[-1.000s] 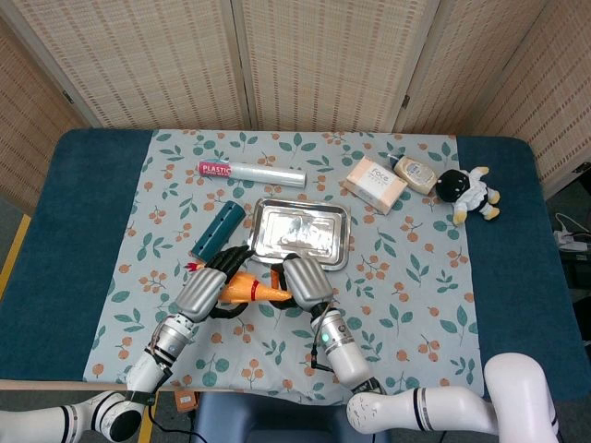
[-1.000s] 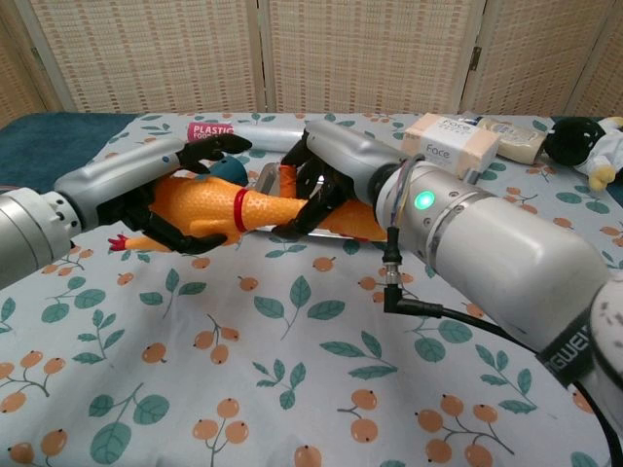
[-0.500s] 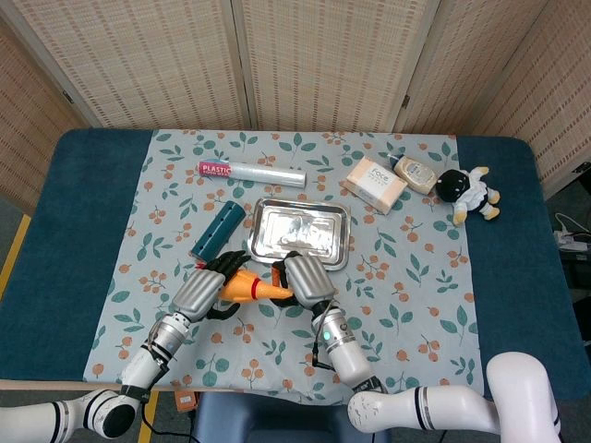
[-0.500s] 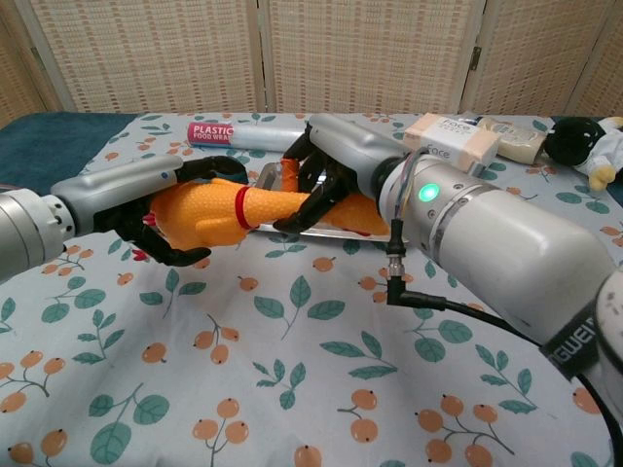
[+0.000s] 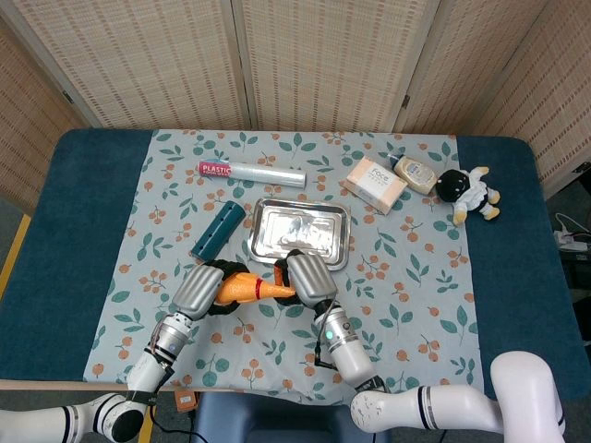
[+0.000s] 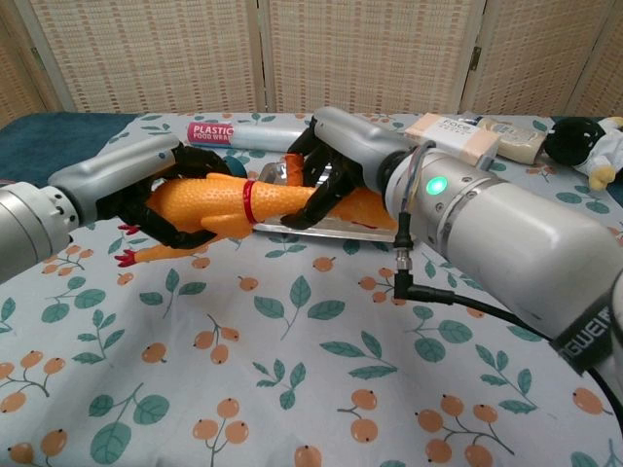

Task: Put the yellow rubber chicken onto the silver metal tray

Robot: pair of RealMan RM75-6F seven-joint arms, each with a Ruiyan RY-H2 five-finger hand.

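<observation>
The yellow rubber chicken [image 5: 242, 288] is held off the cloth between both hands, just in front of the silver metal tray [image 5: 300, 233]. My left hand [image 5: 198, 291] grips its body; in the chest view the chicken [image 6: 202, 204] lies nearly level, its red feet hanging at the left under the left hand [image 6: 122, 185]. My right hand [image 5: 306, 275] wraps the head end, past the red neck band, and in the chest view this right hand [image 6: 336, 161] hides the head. The tray holds nothing.
A teal cylinder [image 5: 218, 229] lies left of the tray, close to the left hand. Further back are a plastic-wrap roll [image 5: 251, 172], a Face box [image 5: 374, 184], a small packet [image 5: 416, 173] and a black-and-white plush toy [image 5: 469, 192].
The chicken is still off the cloth and nearly level, its feet dangling. Both hands have kept their hold and shifted slightly toward the tray.
</observation>
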